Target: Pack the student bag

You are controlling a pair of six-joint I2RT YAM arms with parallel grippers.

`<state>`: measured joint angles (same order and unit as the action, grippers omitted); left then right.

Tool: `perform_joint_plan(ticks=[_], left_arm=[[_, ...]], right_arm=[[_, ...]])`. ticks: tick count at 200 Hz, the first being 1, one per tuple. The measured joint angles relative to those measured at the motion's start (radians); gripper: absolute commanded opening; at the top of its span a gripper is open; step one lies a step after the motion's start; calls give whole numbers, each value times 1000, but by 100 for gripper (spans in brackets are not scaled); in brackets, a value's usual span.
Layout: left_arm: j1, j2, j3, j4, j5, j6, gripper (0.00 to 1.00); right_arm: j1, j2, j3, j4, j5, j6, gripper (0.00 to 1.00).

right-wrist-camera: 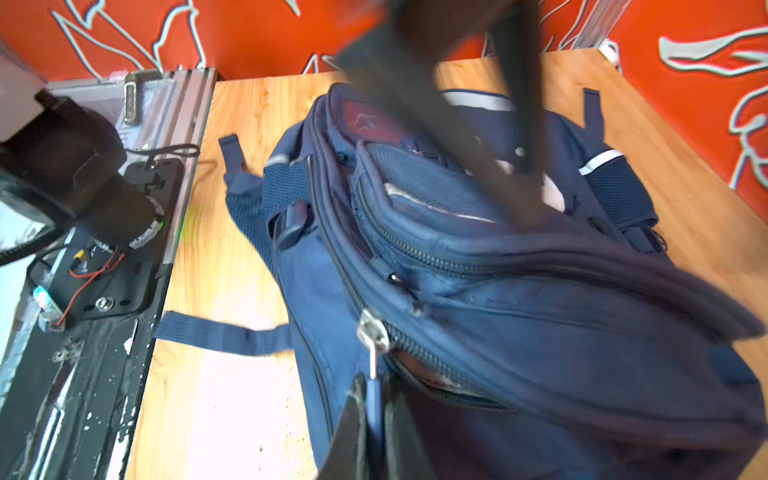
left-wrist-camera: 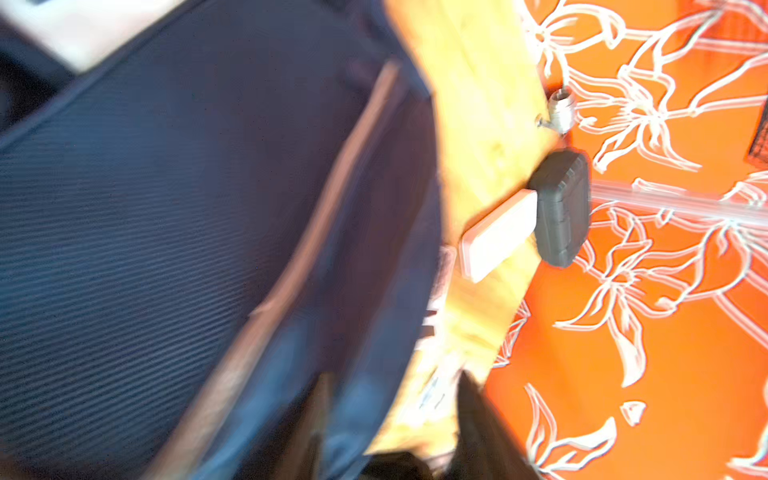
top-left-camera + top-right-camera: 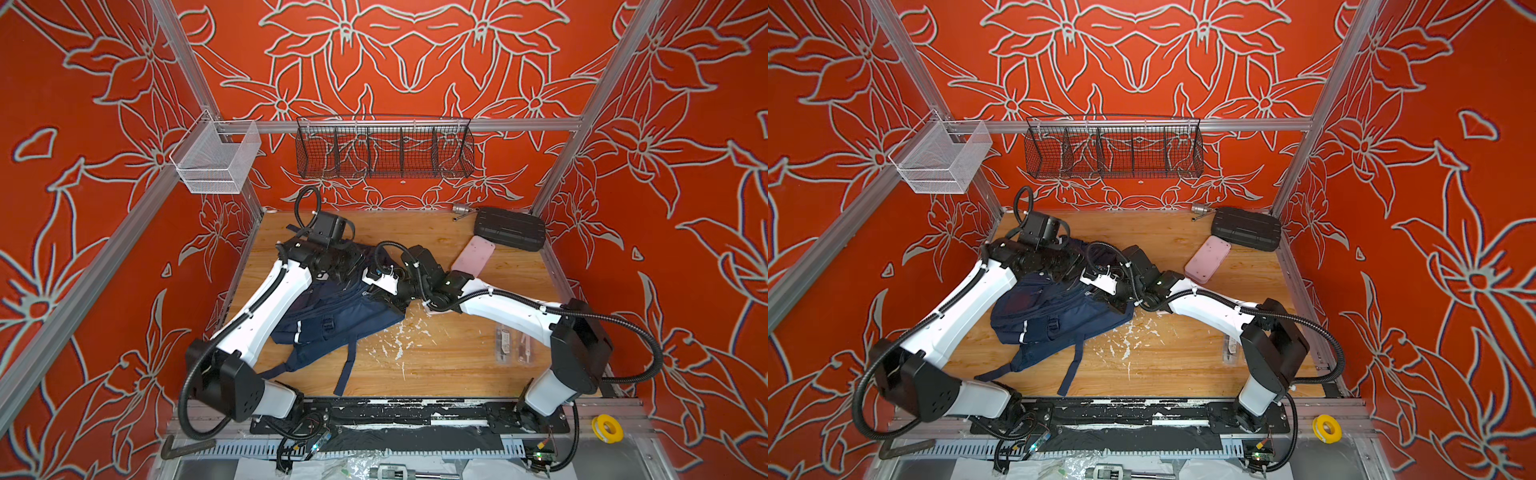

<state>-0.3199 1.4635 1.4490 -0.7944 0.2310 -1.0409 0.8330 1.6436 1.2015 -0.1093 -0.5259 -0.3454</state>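
- Lying beneath red floral walls (image 3: 415,62), the wooden table (image 3: 436,361) is flecked with white scrapes.
- The student bag (image 3: 1059,311) rests left of centre, its long axis diagonal: striped end near-left, zipped end far-right, straps trailing forward.
- The right gripper (image 1: 376,386) pinches a blue zip pull (image 1: 374,405).
- The left gripper (image 2: 397,390), blurred above the bag, stands parted, gripping nothing visible.

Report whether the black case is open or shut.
Shut: the black case lies flat, its two halves pressed together, with no gap showing.
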Motion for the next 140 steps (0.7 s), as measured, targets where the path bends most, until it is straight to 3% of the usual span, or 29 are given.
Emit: perform_joint_plan(ticks=[46, 86, 140], left_arm=[[27, 159, 271, -138, -2, 194, 62], [25, 391, 562, -352, 11, 434, 64], [-115, 664, 848, -633, -113, 683, 65]], right_arm=[[5, 0, -42, 39, 5, -26, 0], [13, -16, -104, 112, 32, -47, 0], [40, -27, -131, 140, 100, -95, 0]])
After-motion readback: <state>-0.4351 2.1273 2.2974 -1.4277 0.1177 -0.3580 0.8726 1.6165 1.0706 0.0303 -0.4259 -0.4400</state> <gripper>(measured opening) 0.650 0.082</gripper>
